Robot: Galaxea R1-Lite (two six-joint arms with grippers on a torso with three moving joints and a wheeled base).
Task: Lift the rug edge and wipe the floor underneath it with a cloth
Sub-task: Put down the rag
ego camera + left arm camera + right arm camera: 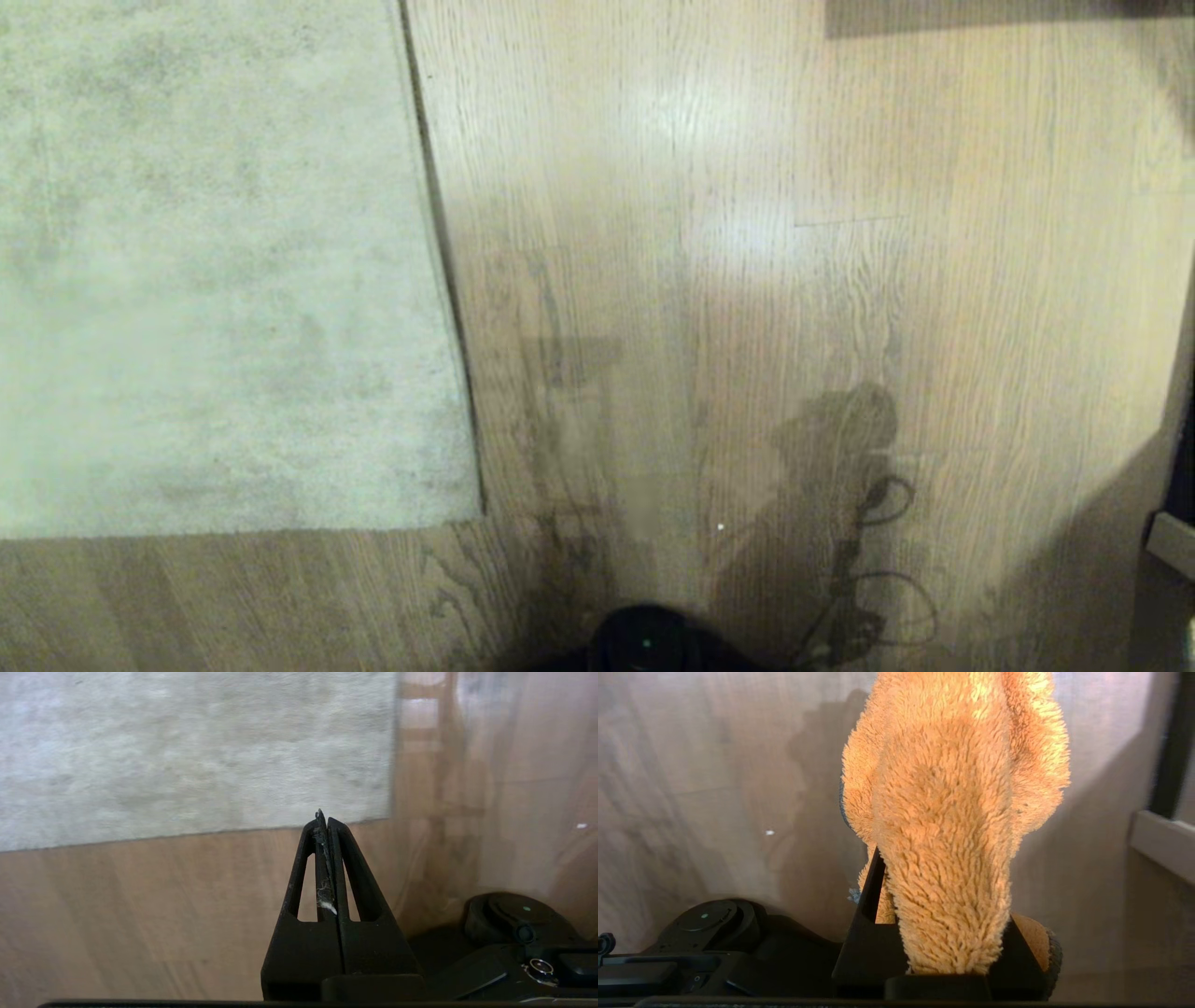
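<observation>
The rug edge (446, 280) lies flat on the floor (747, 280), running away from the robot along the left part of the head view, with its near corner (478, 515) down against the planks. In the left wrist view the same corner (391, 814) shows just beyond the tips of the left gripper (323, 817).

The cloth (952, 812) is in the right gripper (924, 896). Its jaws are closed on the cloth, parted only by the fabric bunched between them, and the fluffy orange pile spills forward past the fingertips and hides most of them. A bit of dark trim shows at the cloth's side. The cloth hangs above the floor and does not visibly touch it.

The left gripper's jaws are pressed fully together and hold nothing; a wisp of pale lint clings in the seam between the fingers (299, 877). It points out over the bare planks near the rug's corner, above the floor and clear of the rug.

Neither arm shows in the head view. The dark robot base (644, 642) sits at the near edge of that view, with the shadow of the cloth and gripper cast on the planks to its right. A pale ledge (1172, 543) stands at the far right.
</observation>
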